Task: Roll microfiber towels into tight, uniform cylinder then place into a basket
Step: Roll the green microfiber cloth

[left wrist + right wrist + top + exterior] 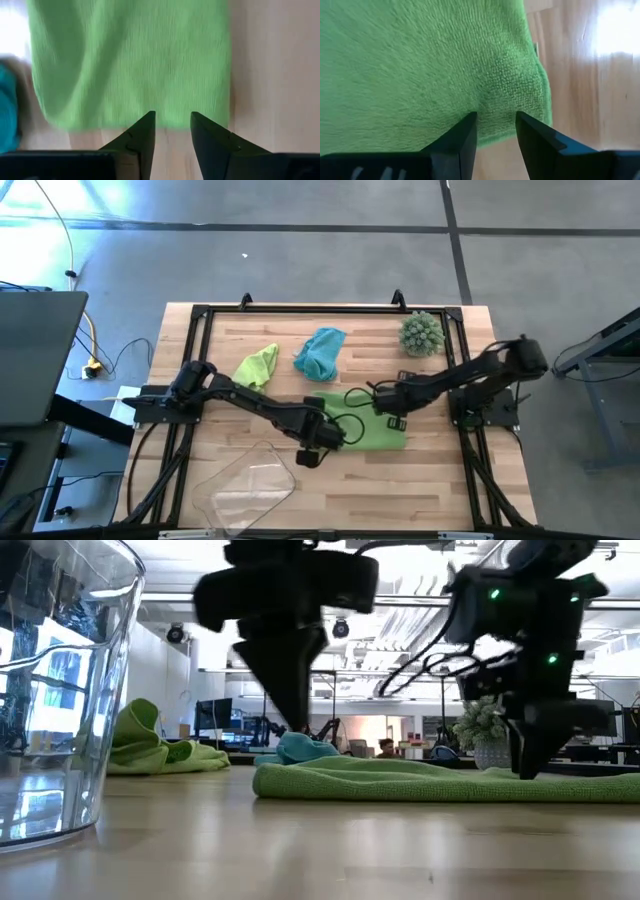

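**Both hands at the flat lime towel**

You have the left hand [171, 131] at the edge of the spread lime green towel [372, 425], its two fingers standing a narrow gap apart with bare worktop [272, 75] showing between the tips; they hold nothing. The cloth's edge lies just ahead of the fingertips, and in the high view this hand [312, 452] sits at the towel's side nearest the basket.

Your right hand [495, 132] is over the same towel from the opposite side, fingers a narrow gap apart, the tips pressed onto the fuzzy pile close to a corner of the cloth. Nothing is pinched between them that you can see. In the high view it [388, 418] rests on the towel's upper right part.

Just beyond the left hand, towards the front of the worktop, the clear basket [248, 485] lies with nothing in it.

Farther from both hands, towards the back of the worktop, the teal towel [321, 351] lies crumpled, with the second lime towel [258, 366] bunched up just beside it. The spiky grey-green ball [421, 333] stands well apart, behind the right hand.
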You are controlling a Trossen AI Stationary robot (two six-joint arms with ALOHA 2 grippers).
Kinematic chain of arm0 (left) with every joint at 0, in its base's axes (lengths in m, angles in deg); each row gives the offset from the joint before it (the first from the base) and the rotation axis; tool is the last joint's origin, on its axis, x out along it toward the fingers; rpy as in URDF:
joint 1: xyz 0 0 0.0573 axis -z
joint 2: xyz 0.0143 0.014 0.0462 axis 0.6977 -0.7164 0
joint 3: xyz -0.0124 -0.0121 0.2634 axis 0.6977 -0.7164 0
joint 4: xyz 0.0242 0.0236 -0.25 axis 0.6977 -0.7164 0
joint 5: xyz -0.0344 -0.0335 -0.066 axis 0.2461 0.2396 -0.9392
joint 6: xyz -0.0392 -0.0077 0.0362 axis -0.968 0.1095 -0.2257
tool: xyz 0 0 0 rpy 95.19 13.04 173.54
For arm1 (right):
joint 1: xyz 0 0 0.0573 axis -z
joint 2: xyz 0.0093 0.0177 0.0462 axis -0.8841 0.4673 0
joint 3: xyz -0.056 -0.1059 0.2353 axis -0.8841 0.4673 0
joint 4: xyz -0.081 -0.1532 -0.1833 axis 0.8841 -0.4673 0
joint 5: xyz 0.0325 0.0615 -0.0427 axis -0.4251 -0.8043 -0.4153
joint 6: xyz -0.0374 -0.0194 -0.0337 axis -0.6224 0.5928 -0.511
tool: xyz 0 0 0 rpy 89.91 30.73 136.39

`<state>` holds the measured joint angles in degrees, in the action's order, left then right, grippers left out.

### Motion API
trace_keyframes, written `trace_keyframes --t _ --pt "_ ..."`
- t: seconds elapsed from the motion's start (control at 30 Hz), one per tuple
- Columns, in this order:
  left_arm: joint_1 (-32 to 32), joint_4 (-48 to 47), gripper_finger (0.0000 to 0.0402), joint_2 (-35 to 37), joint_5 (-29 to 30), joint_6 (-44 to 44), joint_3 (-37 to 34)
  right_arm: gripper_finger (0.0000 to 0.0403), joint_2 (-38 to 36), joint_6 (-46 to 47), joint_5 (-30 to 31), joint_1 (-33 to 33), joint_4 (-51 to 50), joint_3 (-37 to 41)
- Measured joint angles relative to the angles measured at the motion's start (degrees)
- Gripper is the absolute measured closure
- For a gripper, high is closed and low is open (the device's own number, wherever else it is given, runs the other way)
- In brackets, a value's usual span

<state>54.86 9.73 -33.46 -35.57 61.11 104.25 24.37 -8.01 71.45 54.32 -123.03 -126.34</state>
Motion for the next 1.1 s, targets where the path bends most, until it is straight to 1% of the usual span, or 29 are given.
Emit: trace_keyframes --t 0.1,0.2,0.3,0.4,0.5,0.57,0.87,0.97,1.1 --pt "-0.9 3.7 0.0293 0.0 -1.2 0.7 0.0 0.0274 -3.3 2.6 -0.3 0.0 2.2 2.9" --pt "-1.9 6.3 0.0295 -0.7 -1.4 -1.7 0.1 0.0274 -4.8 4.9 -0.6 0.0 5.1 5.7" --pt "-2.7 5.9 0.0299 -2.1 -1.9 -2.9 0.0 0.0274 -5.1 5.4 -1.1 0.0 8.5 7.9" --pt "-3.2 5.7 0.0303 -4.3 -4.1 -3.6 0.0 0.0274 -5.2 6.3 -1.1 -0.1 10.0 9.0" --pt "-3.3 5.0 0.0307 -6.7 -6.5 -3.9 0.0 0.0274 -5.2 6.3 -1.1 -0.1 10.6 9.2" --pt "-3.0 3.8 0.0311 -7.1 -7.5 -4.8 0.2 0.0274 -5.2 6.1 -1.1 -0.1 10.7 9.2" --pt "-0.7 2.9 0.0324 -6.7 -9.7 -6.3 0.2 0.0274 -5.1 5.8 0.0 -0.1 11.6 9.2" --pt "-0.7 2.7 0.0325 -6.7 -9.8 -6.1 1.0 0.0274 -5.2 5.8 0.1 -0.1 11.4 9.1" --pt "-0.7 2.1 0.0326 -6.5 -6.2 -4.4 3.1 0.0274 -6.2 6.2 -0.2 -0.5 6.7 6.4"
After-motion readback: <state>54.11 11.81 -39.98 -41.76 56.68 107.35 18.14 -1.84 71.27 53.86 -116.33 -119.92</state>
